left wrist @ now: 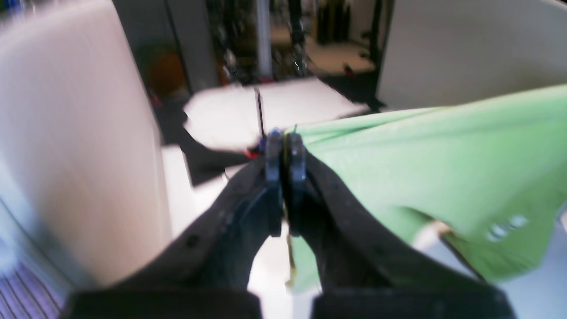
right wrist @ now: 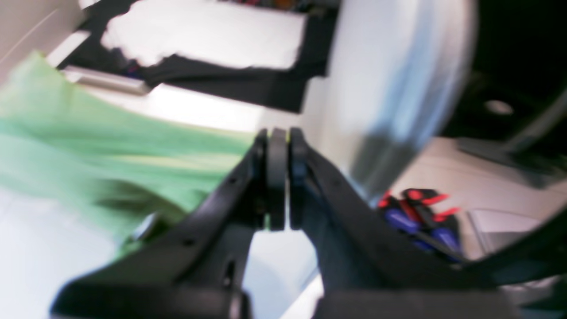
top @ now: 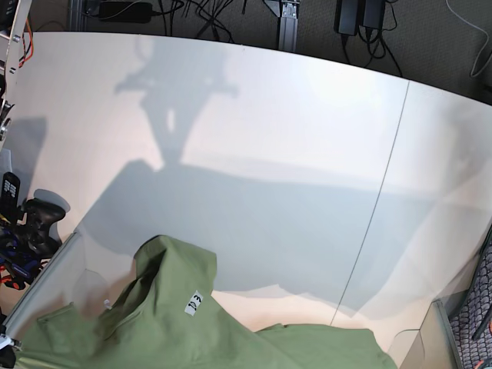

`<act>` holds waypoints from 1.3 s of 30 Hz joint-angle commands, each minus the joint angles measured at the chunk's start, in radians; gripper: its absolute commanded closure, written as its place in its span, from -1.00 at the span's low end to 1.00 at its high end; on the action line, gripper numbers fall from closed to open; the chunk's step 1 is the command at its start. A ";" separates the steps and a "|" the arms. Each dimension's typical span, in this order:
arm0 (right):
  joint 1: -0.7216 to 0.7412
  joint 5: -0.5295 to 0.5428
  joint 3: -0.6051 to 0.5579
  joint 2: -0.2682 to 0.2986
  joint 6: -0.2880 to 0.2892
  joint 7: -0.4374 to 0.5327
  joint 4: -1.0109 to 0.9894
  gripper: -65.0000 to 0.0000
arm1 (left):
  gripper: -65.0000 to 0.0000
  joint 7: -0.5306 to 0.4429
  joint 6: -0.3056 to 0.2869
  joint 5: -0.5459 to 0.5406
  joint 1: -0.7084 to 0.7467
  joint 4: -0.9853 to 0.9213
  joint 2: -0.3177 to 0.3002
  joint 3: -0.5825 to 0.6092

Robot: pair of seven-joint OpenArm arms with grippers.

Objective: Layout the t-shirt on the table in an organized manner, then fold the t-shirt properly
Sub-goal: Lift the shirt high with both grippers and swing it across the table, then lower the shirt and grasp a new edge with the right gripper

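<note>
The olive-green t-shirt (top: pixel 192 330) hangs lifted at the near edge of the base view, wrinkled, with a small white label (top: pixel 194 304) showing. The white table (top: pixel 269 138) lies bare beyond it. A gripper's tip shows at the lower left edge of the base view. In the left wrist view my left gripper (left wrist: pixel 285 137) is shut on an edge of the t-shirt (left wrist: pixel 421 168), which stretches away to the right. In the right wrist view my right gripper (right wrist: pixel 278 133) is shut on the t-shirt (right wrist: pixel 88 150), which spreads to the left. Both wrist views are blurred.
A thin dark seam (top: pixel 377 207) runs across the table's right part. Red and blue tools (right wrist: pixel 416 212) lie off the table's side, seen also as dark tools (top: pixel 31 231) at the base view's left edge. Cables and stands (top: pixel 284 15) are beyond the far edge.
</note>
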 commanded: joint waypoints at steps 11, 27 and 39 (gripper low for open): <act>-0.461 0.103 0.152 0.183 0.025 -0.072 0.436 1.00 | 1.00 0.072 0.011 -0.195 0.464 0.177 -0.157 -0.006; -1.024 0.166 0.390 -0.019 0.046 -0.069 0.515 1.00 | 1.00 0.072 0.011 -0.193 0.848 0.520 -0.186 -0.006; -0.994 0.172 0.390 -0.356 0.047 -0.059 0.515 0.40 | 1.00 0.072 0.011 -0.156 0.847 0.520 -0.196 -0.053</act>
